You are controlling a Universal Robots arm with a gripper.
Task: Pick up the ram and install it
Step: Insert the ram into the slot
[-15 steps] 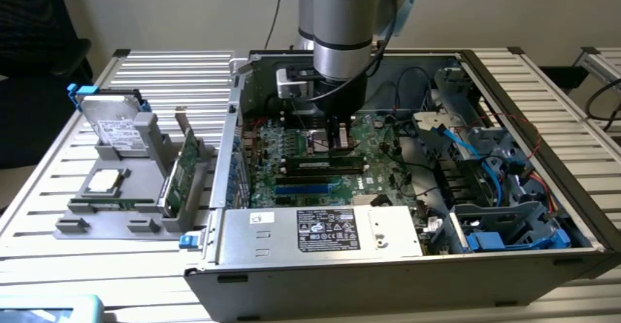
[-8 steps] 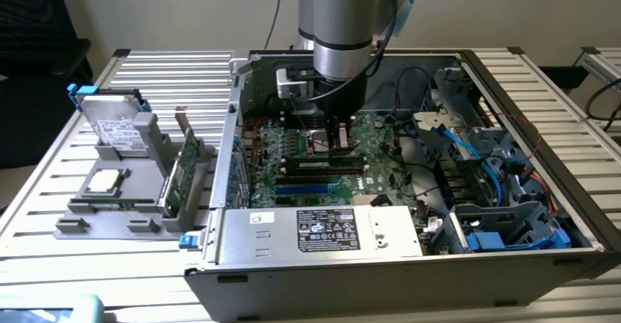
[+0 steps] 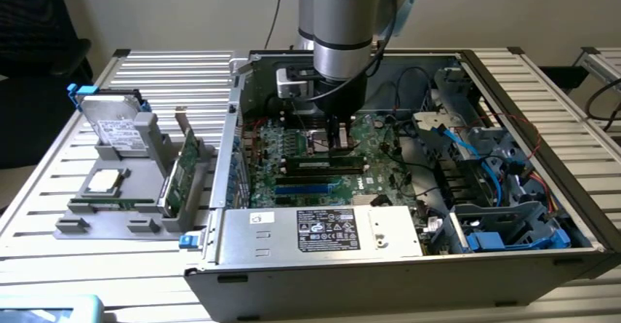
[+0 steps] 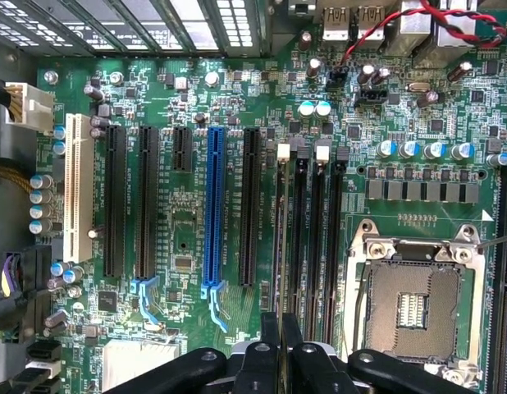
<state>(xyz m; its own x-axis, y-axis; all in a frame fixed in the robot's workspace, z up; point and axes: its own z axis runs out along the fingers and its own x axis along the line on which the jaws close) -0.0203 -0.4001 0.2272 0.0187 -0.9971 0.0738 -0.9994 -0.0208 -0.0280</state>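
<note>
Now the gripper [image 4: 280, 324] is down inside the open PC case [image 3: 543, 261], over the motherboard [image 4: 188, 222]; fingers [image 4: 270, 345] are pinched together on the ram [image 4: 279, 238], seen edge-on in the wrist view; the ram lies along the memory slot nearest the black expansion slots, between the blue slot [image 4: 212, 205] and the CPU socket [image 4: 417, 304]; can't tell if it's fully seated; in the exterior view the expansion card [image 3: 185, 170] stands outside the case, at the exterior view's left.
</note>
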